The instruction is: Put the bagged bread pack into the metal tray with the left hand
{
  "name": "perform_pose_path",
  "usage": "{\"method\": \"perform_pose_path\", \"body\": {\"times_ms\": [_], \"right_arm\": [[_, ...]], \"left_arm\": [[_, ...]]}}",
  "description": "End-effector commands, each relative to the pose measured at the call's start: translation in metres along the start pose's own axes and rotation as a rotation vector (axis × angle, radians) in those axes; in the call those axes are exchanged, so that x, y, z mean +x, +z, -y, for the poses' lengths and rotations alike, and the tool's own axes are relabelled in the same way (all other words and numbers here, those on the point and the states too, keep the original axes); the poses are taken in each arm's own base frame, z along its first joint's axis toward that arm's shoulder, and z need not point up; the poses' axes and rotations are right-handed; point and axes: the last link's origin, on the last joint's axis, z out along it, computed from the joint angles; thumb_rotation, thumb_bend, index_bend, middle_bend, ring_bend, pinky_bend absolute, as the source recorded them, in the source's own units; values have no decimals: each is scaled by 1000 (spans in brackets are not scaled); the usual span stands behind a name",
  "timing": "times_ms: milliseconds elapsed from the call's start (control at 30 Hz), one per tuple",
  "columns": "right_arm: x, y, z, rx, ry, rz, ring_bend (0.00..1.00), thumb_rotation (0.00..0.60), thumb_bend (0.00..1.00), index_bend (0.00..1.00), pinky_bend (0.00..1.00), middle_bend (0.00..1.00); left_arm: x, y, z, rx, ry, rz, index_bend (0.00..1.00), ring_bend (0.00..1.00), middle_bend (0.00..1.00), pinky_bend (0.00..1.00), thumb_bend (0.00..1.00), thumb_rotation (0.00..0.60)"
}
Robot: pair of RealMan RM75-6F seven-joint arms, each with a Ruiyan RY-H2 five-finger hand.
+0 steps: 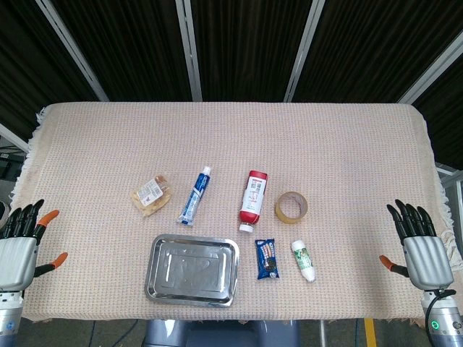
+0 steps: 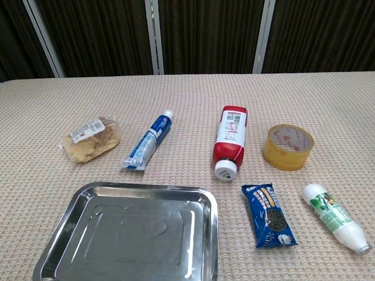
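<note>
Left hand (image 1: pixel 19 246) and right hand (image 1: pixel 419 242) poised off the tabletop's side edges, fingers spread, holding nothing. Crinkly clear bagged bread pack (image 1: pixel 151 195) lying left of centre, just beyond the shiny rectangular metal tray (image 1: pixel 160 285) at the near edge, bare woven cloth (image 1: pixel 231 137) all around.

Setting: an indoor robot test station, not a home. A table (image 1: pixel 231 144) under a beige woven cloth (image 1: pixel 94 130) stands before dark corrugated wall panels (image 1: pixel 246 43) with pale metal struts (image 1: pixel 189 50). Behind the table, no furniture; household goods lie spaced as samples.
</note>
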Motion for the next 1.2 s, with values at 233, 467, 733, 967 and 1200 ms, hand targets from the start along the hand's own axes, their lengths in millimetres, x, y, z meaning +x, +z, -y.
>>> {"method": "perform_pose_path", "body": {"times_ms": [233,467,733,967,1200], "right_arm": [[1,-1,1,6,4,-7,0,600,11,25,0,0],[2,-2,0,2,7,-12,0,600,10,26,0,0],[1,-2,-1,-1,9,-7,0,600,11,26,0,0],[2,-2,-1,2,9,-8,0,600,12,26,0,0],[4,-2,0,4,15,-13,0,600,11,26,0,0]], "left_arm": [[3,-3,1,0,0,2,195,0,0,0,130,584],[3,-4,-2,-12,5,7,198,0,0,0,132,584],[1,-1,-4,-16,12,20,199,0,0,0,132,586],[-6,14,-5,-35,31,55,188,0,0,0,131,585],[-23,57,-16,-75,68,185,143,0,0,0,131,586]]}}
